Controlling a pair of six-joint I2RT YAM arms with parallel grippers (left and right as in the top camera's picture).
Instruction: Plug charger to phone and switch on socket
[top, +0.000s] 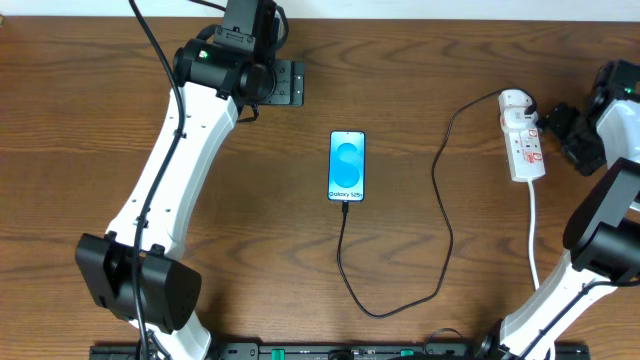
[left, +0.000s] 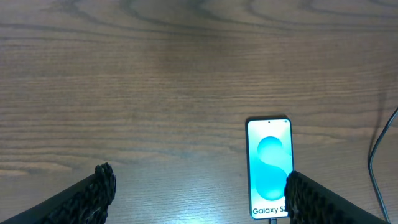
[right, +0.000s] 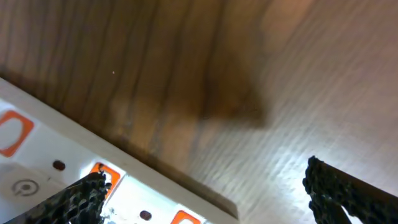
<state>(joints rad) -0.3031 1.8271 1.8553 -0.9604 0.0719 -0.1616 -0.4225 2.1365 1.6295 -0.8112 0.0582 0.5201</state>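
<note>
The phone (top: 347, 166) lies flat mid-table with its blue screen up, and also shows in the left wrist view (left: 269, 163). The black charger cable (top: 441, 190) runs from the plug at the far end of the white socket strip (top: 524, 140), loops toward the front, and its tip meets the phone's foot (top: 345, 206). My left gripper (top: 289, 84) is open and empty, well behind and to the left of the phone; its fingers (left: 202, 193) frame bare wood. My right gripper (top: 556, 124) is open beside the strip's right edge; its left finger (right: 205, 190) overlaps the strip (right: 56, 149) by an orange switch.
The strip's thick white cord (top: 532, 235) runs toward the front edge by the right arm's base. The cable's slack loop (top: 380, 312) lies in front of the phone. The table's back edge is just behind the left gripper.
</note>
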